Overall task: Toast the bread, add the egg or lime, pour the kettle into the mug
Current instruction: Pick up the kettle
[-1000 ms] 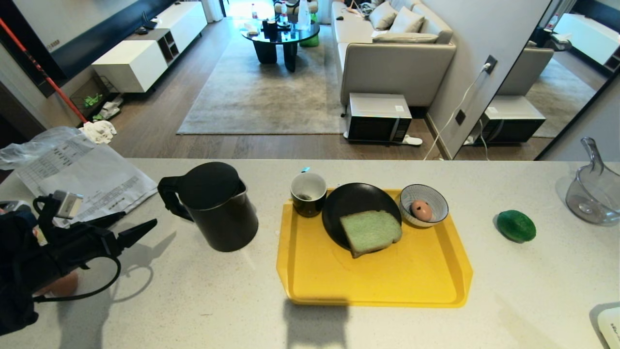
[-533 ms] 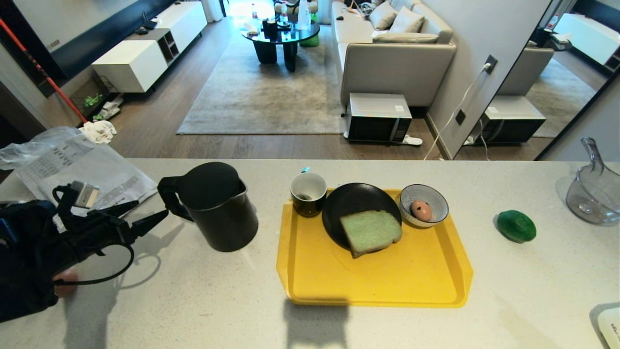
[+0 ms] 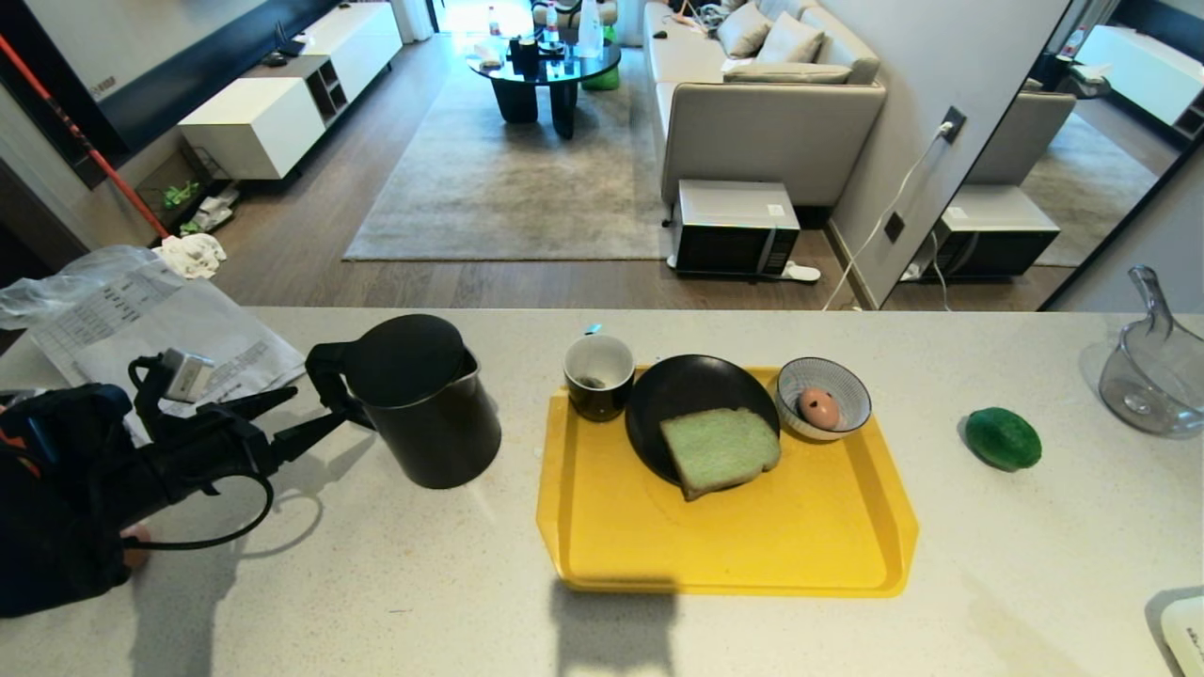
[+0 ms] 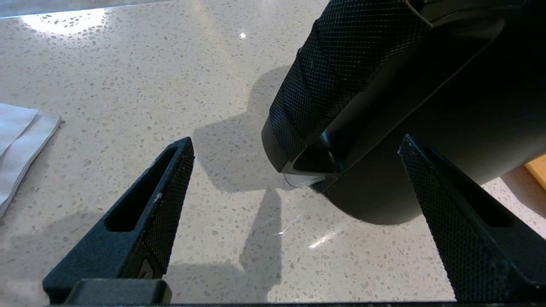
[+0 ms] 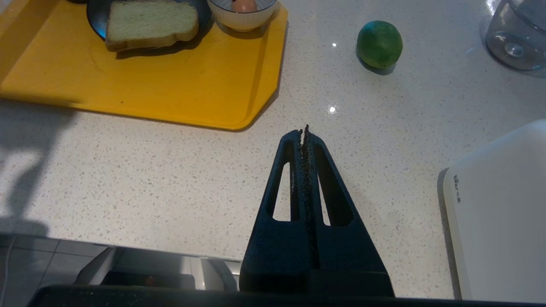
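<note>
The dark kettle (image 3: 423, 404) stands on the counter, left of the yellow tray (image 3: 734, 545), with its loop handle (image 4: 341, 76) facing my left gripper (image 3: 320, 406). That gripper is open. Its fingertips (image 4: 183, 149) have reached the handle on either side without gripping it. On the tray stand the black mug (image 3: 598, 376), a black plate (image 3: 677, 395) with the green bread (image 3: 720, 449), and a striped bowl (image 3: 842, 381) holding the egg (image 3: 819, 408). The lime (image 3: 1003, 438) lies on the counter to the right of the tray. My right gripper (image 5: 304, 128) is shut and empty, low over the counter's front edge.
Papers and a plastic bag (image 3: 160, 329) lie at the far left, behind my left arm. A clear glass jug (image 3: 1152, 376) stands at the right edge. A white appliance (image 5: 499, 204) sits at the front right corner. A brownish round thing (image 3: 132, 550) peeks out under my left arm.
My left gripper has moved right across the counter to the kettle's handle, staying open. The right arm and all the objects have kept still.
</note>
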